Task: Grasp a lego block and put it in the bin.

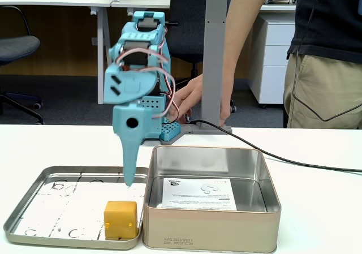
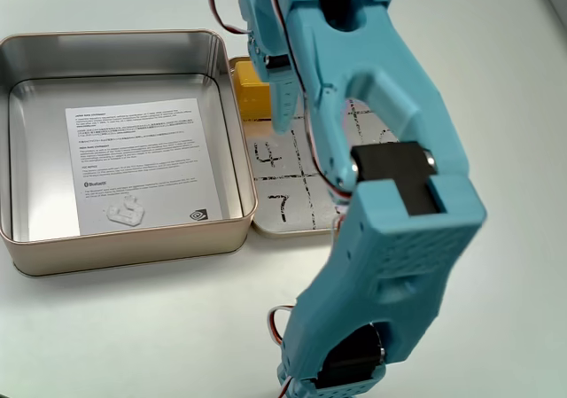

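The yellow-orange lego block (image 1: 120,219) (image 2: 250,92) sits in the near right corner of a shallow metal tray (image 1: 34,223), close against the bin's wall. The bin (image 1: 212,231) (image 2: 133,238) is a deep silver tin with a printed white sheet on its floor. My teal gripper (image 1: 129,180) (image 2: 282,123) points down at a slant over the tray, its tip just above and behind the block and apart from it. One tapered finger (image 1: 128,152) shows; the other is hidden behind it, and nothing is visibly held.
The tray floor carries a hand-drawn numbered grid (image 2: 282,181). A black cable (image 1: 294,162) runs across the white table behind the bin. A person (image 1: 322,56) stands behind the table with a hand (image 1: 189,98) near the arm's base.
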Robot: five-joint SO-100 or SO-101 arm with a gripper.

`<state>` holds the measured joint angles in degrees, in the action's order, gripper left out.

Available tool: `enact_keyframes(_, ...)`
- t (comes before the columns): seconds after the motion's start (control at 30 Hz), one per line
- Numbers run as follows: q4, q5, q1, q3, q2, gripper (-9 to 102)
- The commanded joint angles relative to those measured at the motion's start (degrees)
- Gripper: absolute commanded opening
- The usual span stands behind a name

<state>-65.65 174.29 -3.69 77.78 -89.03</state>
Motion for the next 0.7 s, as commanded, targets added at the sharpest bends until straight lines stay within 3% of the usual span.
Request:
enact_keyframes(0.0,0.35,-0.18,-1.49,-4.22,2.20,41)
enact_keyframes(0.67,2.64,-0.88,-4.13,-11.43,14.59,41)
